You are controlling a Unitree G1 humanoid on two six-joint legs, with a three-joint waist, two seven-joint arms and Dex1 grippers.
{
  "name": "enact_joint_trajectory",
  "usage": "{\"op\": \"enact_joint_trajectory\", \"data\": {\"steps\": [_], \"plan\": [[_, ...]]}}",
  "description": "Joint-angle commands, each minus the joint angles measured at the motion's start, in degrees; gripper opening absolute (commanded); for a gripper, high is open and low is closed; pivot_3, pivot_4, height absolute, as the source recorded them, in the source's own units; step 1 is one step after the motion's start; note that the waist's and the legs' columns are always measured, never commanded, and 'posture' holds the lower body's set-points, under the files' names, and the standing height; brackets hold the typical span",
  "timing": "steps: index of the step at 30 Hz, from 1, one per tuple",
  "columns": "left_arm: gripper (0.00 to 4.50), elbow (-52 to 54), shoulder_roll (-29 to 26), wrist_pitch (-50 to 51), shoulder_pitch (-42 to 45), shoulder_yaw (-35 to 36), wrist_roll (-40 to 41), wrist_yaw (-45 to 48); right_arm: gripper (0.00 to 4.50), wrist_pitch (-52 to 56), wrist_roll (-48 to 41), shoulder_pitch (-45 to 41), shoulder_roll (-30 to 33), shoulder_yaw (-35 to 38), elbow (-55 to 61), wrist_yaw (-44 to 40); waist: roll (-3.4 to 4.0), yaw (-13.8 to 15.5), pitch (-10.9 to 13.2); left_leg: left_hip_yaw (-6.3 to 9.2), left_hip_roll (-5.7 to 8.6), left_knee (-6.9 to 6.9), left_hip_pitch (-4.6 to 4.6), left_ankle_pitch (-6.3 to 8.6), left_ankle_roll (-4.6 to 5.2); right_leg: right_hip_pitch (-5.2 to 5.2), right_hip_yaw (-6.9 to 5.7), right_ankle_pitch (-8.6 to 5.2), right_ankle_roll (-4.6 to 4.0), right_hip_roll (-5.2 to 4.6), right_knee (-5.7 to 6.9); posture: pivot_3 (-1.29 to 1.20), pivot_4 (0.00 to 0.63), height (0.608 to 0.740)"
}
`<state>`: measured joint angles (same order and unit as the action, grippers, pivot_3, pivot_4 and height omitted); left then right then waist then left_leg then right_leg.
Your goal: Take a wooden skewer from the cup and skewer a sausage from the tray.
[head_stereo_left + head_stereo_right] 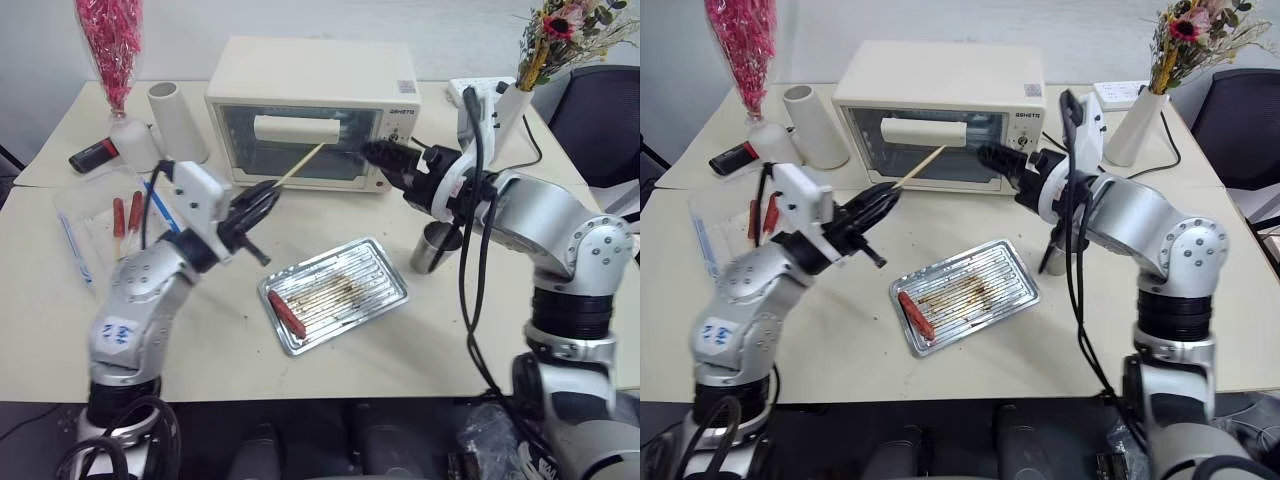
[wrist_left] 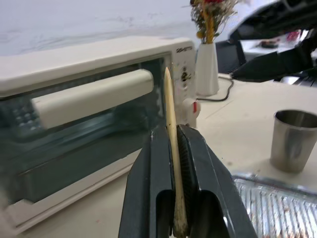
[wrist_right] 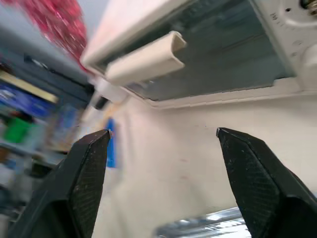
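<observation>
The left gripper (image 2: 174, 148) is clenched on the wooden skewer (image 1: 300, 165), pinching it near its blunt end so that most of the shaft juts out past the fingertips, its point aimed up toward the toaster oven (image 1: 312, 105). The right gripper (image 3: 161, 148) stands released, its two fingers spread wide with nothing between them, hovering near the oven's front and well apart from the skewer. The stick looks very light, stiff along its length but thin enough to snap or bow if pushed sideways, and smooth enough to slide back through the pads under an axial push; a hold closer to the middle would likely steady it for piercing. The sausage (image 1: 286, 313) lies at the near left end of the tray (image 1: 385, 272), below and nearer the robot than the left jaws and some way from the skewer's tip. It appears smooth, probably greasy and soft, so it may roll or skid on the ribbed base when prodded. The steel cup (image 1: 433, 250) stands just under the right arm, beside the tray's far corner.
</observation>
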<state>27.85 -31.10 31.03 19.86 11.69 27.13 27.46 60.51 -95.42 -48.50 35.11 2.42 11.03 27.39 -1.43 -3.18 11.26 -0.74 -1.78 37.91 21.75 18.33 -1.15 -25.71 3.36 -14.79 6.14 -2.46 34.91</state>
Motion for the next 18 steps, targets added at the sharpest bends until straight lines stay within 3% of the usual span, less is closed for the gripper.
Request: {"op": "enact_joint_trajectory", "data": {"steps": [1, 5, 10, 18], "plan": [[0.0, 3.8, -6.39, 4.06, -3.31, 9.09, 6.28, 4.69, 3.4, 2.96, 16.86, 0.82, 7.64, -9.41, 12.96, -19.99, 0.0, 0.06, 0.0, 0.02, -0.04, 0.0, 0.01, 0.01, 0.01, -0.03, -0.05, -0.02, -0.04, 0.0, -0.01, 0.0, 0.15, 0.74], [0.0, 4.35, -14.31, 9.79, -8.37, 16.99, 13.49, 10.62, 3.4, 0.08, 29.29, 6.46, 11.61, -17.63, 21.41, -34.19, -0.02, 0.29, 0.0, 0.19, -0.08, -0.04, 0.05, 0.01, 0.01, -0.05, -0.21, -0.1, -0.16, 0.02, -0.08, 0.0, 0.15, 0.74], [0.0, 5.58, -22.25, 13.24, -15.17, 21.45, 17.73, 18.61, 3.4, -0.69, 38.17, 10.56, 8.0, -22.37, 20.61, -39.43, -0.03, 0.3, 0.01, 0.07, 0.08, 0.02, 0.08, 0.01, 0.0, -0.04, -0.15, -0.08, -0.14, -0.17, -0.11, 0.0, 0.15, 0.74], [0.0, 5.39, -27.46, 13.71, -18.83, 26.26, 18.63, 23.09, 3.4, -2.43, 53.14, 13.76, 1.1, -31.45, 19.8, -44.02, -0.04, 0.22, 0.0, 0.11, 0.03, 0.03, 0.04, 0.01, -0.01, -0.03, -0.14, -0.22, -0.49, -0.26, -0.13, 0.0, 0.15, 0.74]]}}
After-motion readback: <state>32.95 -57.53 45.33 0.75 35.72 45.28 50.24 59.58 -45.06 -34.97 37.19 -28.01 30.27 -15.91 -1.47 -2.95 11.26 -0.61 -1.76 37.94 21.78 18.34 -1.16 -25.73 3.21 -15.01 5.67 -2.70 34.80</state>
